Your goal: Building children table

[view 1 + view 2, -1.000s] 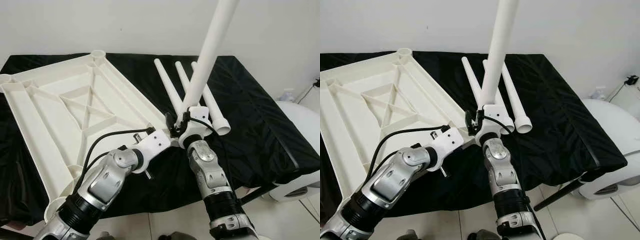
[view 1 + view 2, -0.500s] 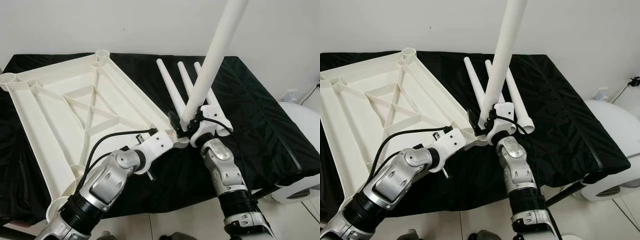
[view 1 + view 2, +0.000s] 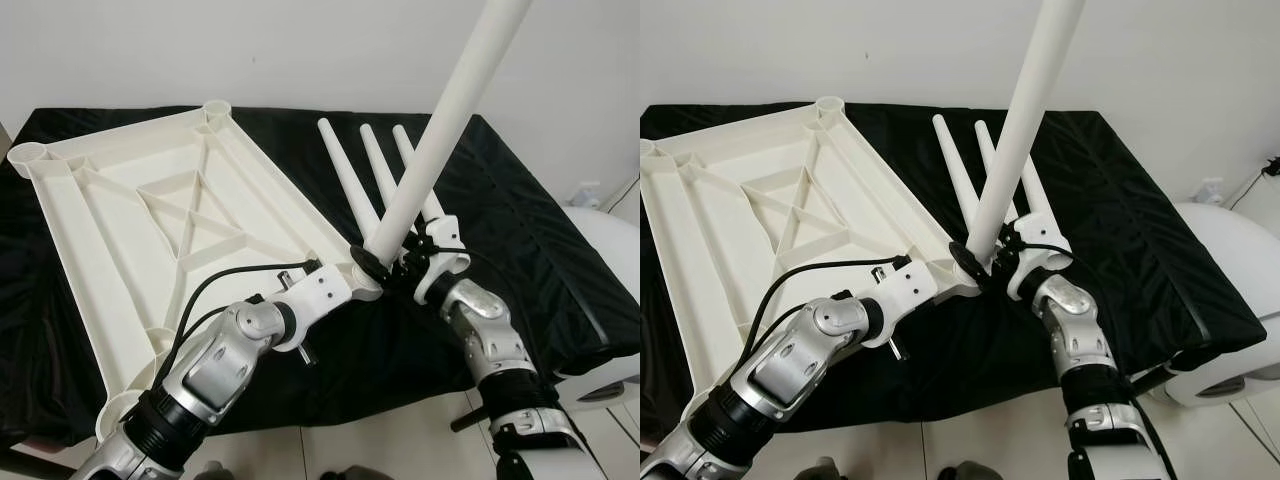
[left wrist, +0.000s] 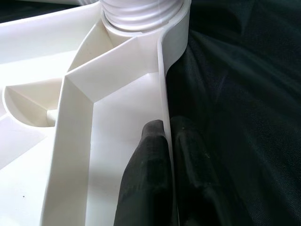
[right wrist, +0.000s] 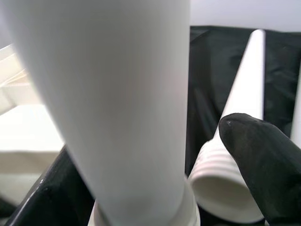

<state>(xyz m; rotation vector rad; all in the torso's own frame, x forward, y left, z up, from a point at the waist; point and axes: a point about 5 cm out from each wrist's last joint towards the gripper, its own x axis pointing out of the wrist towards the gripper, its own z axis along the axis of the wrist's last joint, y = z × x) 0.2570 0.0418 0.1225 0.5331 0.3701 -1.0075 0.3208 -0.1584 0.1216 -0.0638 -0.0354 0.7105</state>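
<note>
1. Tabletop [image 3: 150, 230] lies underside up on the black cloth [image 3: 520, 250], left of 3 spare legs [image 3: 375, 175]. Vs 1 s ago its near corner sits under the standing leg's base.
2. Leg [image 3: 440, 150] leans further right now, threaded end at the corner socket [image 4: 141, 14] – looks like seating/screw-in under way.
3. R gripper [image 3: 405, 262] open round leg near its base; L gripper [image 4: 167, 155] pinches the tabletop rim, fingers nearly closed.
4. Leg top cut off; thread engagement hidden.
</note>
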